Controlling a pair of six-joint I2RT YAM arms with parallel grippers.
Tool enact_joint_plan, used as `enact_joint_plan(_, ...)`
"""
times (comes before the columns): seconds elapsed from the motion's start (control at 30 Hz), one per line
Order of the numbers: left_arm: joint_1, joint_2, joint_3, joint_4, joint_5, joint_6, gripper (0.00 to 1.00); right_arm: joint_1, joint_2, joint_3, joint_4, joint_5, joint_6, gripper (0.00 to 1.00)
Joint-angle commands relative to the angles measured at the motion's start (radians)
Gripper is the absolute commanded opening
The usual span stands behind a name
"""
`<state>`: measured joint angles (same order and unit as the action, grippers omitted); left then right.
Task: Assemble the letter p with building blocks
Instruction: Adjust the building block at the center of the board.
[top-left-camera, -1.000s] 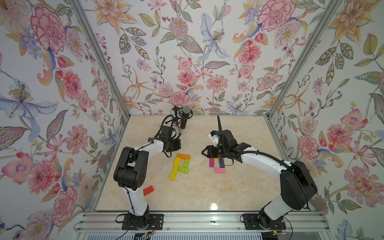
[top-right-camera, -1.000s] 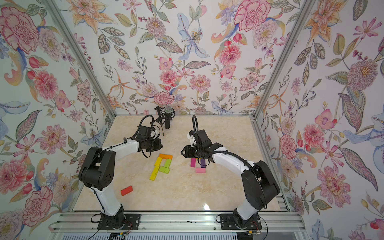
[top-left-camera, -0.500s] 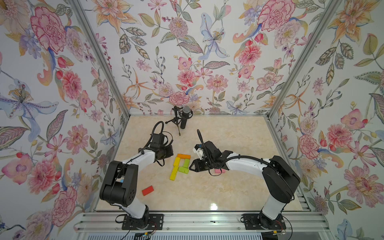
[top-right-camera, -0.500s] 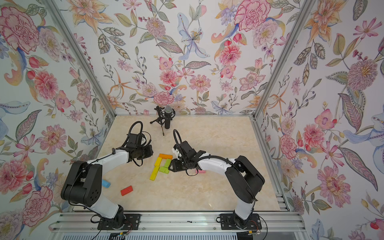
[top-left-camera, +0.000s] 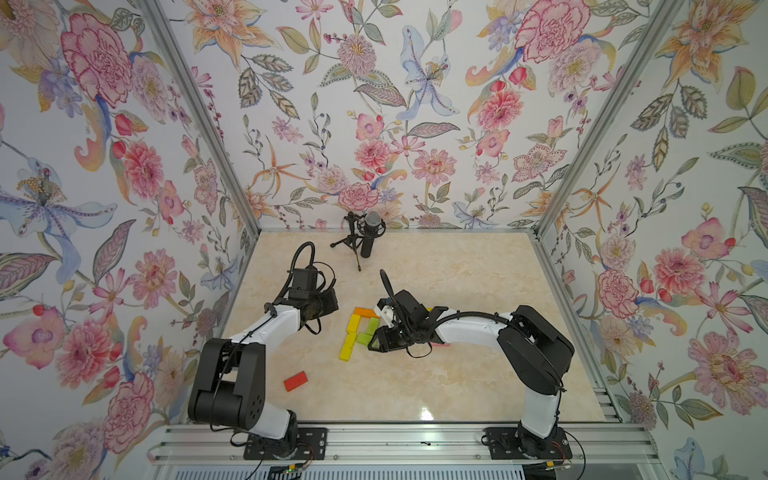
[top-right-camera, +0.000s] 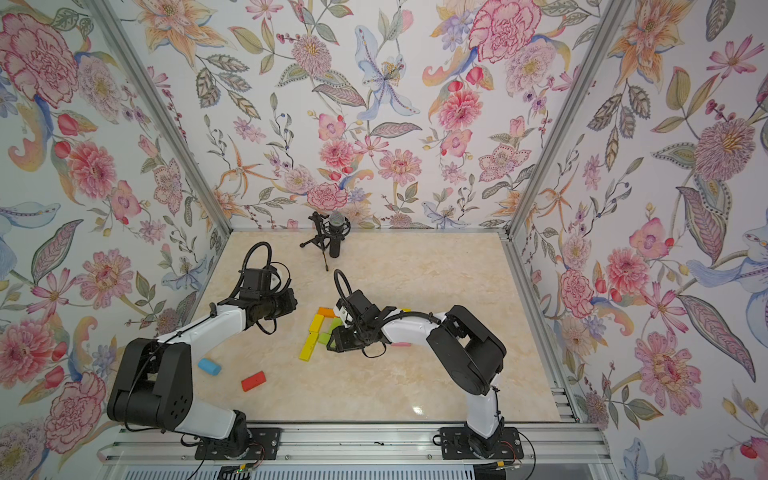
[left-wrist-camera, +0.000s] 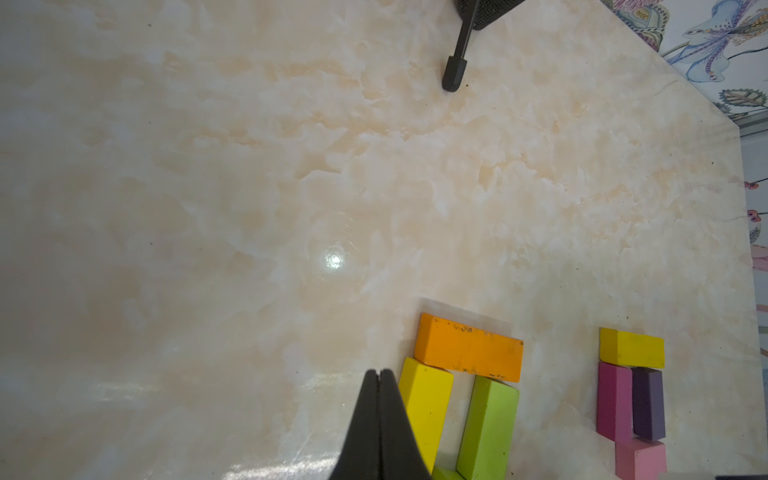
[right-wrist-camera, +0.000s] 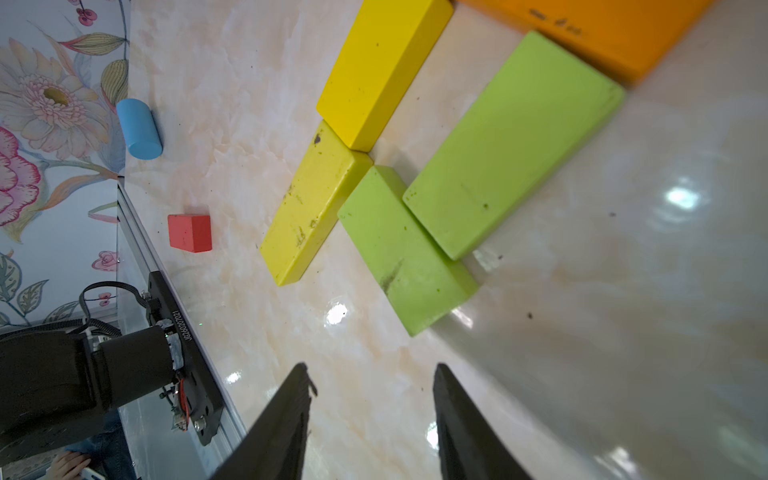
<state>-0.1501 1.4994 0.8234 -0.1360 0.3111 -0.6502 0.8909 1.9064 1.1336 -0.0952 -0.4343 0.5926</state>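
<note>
The building blocks form a figure mid-table: an orange block across the top, two yellow blocks end to end down one side, and two lime blocks beside them. My right gripper is open and empty, low over the table just short of the shorter lime block. My left gripper is shut and empty, its tip beside the upper yellow block. A second group lies apart: yellow, magenta, purple and pink blocks.
A red block lies alone toward the front left, and a blue cylinder sits near the left wall. A microphone on a small tripod stands at the back. The right forearm stretches over the second group.
My right gripper has swung left from the magenta and purple blocks to the lime blocks, still open. My left arm has drawn back and raised its gripper a little, still shut.
</note>
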Motion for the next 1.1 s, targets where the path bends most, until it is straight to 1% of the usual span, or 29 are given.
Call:
enact_joint_plan(0.0,0.016,-0.021,-0.019,-0.002,0.022,0.024,0.0,0.004,0.015,0.026,0.028,-0.004,0.018,0.49)
enact_joint_plan(0.27,0.033,-0.031,-0.021,-0.008,0.036,0.035,0.0,0.005,0.05,0.044,0.029,-0.012,0.014,0.51)
enact_joint_plan(1.07,0.053,-0.042,-0.026,-0.02,0.051,0.047,0.0,-0.012,0.096,0.075,0.029,-0.012,0.008,0.51)
